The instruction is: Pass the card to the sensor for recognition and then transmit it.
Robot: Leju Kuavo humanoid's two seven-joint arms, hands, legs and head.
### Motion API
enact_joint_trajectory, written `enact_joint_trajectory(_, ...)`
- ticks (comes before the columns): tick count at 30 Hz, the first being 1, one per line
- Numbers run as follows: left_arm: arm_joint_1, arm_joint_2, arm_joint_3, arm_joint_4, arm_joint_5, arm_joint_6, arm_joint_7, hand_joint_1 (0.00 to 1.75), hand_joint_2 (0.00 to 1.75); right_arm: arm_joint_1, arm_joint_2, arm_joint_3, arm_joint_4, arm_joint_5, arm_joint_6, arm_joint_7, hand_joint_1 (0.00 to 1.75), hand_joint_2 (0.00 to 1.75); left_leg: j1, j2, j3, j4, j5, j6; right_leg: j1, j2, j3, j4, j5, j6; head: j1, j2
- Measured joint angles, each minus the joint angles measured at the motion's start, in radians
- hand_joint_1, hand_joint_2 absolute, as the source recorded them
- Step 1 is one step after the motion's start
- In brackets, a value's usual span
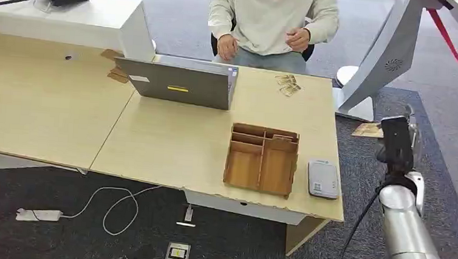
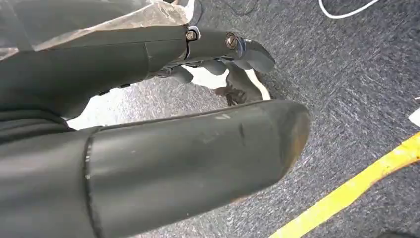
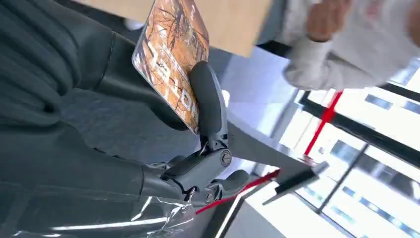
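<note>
My right hand (image 1: 396, 144) hangs off the table's right edge, over the carpet. It pinches an orange-brown patterned card (image 3: 171, 57) between thumb and a finger (image 3: 210, 106); in the head view the card (image 1: 367, 130) sticks out to the hand's left. The grey-white card sensor (image 1: 323, 179) lies flat on the wooden table's front right corner, below and left of the card. My left hand (image 2: 198, 124) hangs above the carpet, fingers loosely extended, holding nothing.
A wooden compartment tray (image 1: 261, 160) stands just left of the sensor. Behind it are a laptop (image 1: 181, 82) and several loose cards (image 1: 287, 85). A person (image 1: 274, 20) sits across the table (image 1: 165, 137). A silver stand (image 1: 380, 61) rises at the right; cables lie on the floor.
</note>
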Motion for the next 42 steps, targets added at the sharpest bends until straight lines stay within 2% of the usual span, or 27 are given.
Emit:
enact_joint_trajectory(3,-0.002,-0.001,0.000,0.000,-0.012,-0.004,-0.001,0.00,0.00,-0.037,-0.010,-0.016,-0.128,-0.067,0.026,0.089,1.75,1.75,0.001,0.000,0.000,0.000,0.000,0.000,0.000,0.000,0.000,0.000,0.000,0.000,0.001,0.000)
enact_joint_trajectory(6,-0.004,-0.002,-0.002,0.000,-0.025,-0.009,-0.001,0.00,0.00,-0.038,-0.022,-0.026,-0.239,-0.084,0.051,0.145,1.75,1.75,0.001,0.000,0.000,0.000,0.000,0.000,0.000,0.000,0.000,0.000,0.000,0.000,0.001,0.000)
enact_joint_trajectory(10,-0.012,-0.005,-0.002,0.000,-0.034,-0.014,0.002,0.00,0.00,-0.007,-0.033,-0.032,-0.317,-0.086,0.059,0.155,1.75,1.75,0.001,0.000,0.000,0.000,0.000,0.000,0.000,0.000,0.000,0.000,0.000,0.000,0.001,0.000)
enact_joint_trajectory(15,-0.023,-0.010,-0.003,0.000,-0.047,-0.019,0.013,0.00,0.00,0.007,-0.027,-0.028,-0.329,-0.007,0.099,0.156,1.75,1.75,0.001,0.000,0.000,0.000,0.000,0.000,0.000,0.000,0.001,0.000,0.000,0.000,0.001,0.000)
enact_joint_trajectory(17,-0.026,-0.013,-0.005,0.000,-0.058,-0.023,0.015,0.00,0.00,-0.030,-0.014,-0.015,-0.301,0.074,0.142,0.140,1.75,1.75,0.000,0.000,-0.002,-0.001,0.000,0.000,0.000,0.000,-0.001,0.001,0.000,0.000,0.001,0.000)
enact_joint_trajectory(20,-0.043,-0.022,-0.018,0.000,-0.073,-0.027,0.019,0.00,0.00,-0.153,0.027,0.022,-0.176,0.208,0.174,0.069,1.75,1.75,0.001,0.001,-0.002,0.000,0.001,-0.001,0.000,0.002,-0.003,0.002,0.001,0.000,0.000,0.000)
enact_joint_trajectory(22,-0.050,-0.029,-0.021,-0.001,-0.078,-0.027,0.022,0.00,0.00,-0.213,0.055,0.043,-0.103,0.245,0.177,0.040,1.75,1.75,0.001,-0.002,-0.002,0.000,0.002,-0.001,0.000,-0.001,-0.002,0.002,0.001,0.000,0.001,0.000)
enact_joint_trajectory(26,-0.051,-0.035,-0.027,-0.001,-0.086,-0.027,0.024,0.00,0.00,-0.284,0.103,0.081,0.015,0.281,0.186,0.024,1.75,1.75,0.002,-0.002,-0.002,0.000,0.002,-0.001,0.001,-0.001,-0.002,0.002,0.001,0.000,0.001,0.000)
enact_joint_trajectory(33,-0.053,-0.039,-0.045,-0.001,-0.099,-0.032,0.026,0.00,0.00,-0.308,0.143,0.122,0.143,0.296,0.189,0.022,1.75,1.75,0.002,-0.002,-0.002,0.000,0.002,-0.001,0.001,-0.001,-0.002,0.001,0.001,0.000,0.001,0.000)
enact_joint_trajectory(42,-0.063,-0.039,-0.049,-0.001,-0.103,-0.048,0.026,0.00,0.00,-0.308,0.151,0.144,0.232,0.304,0.187,0.029,1.75,1.75,0.002,-0.002,-0.003,0.000,0.002,-0.001,0.001,-0.001,-0.003,0.001,0.001,0.000,0.001,0.000)
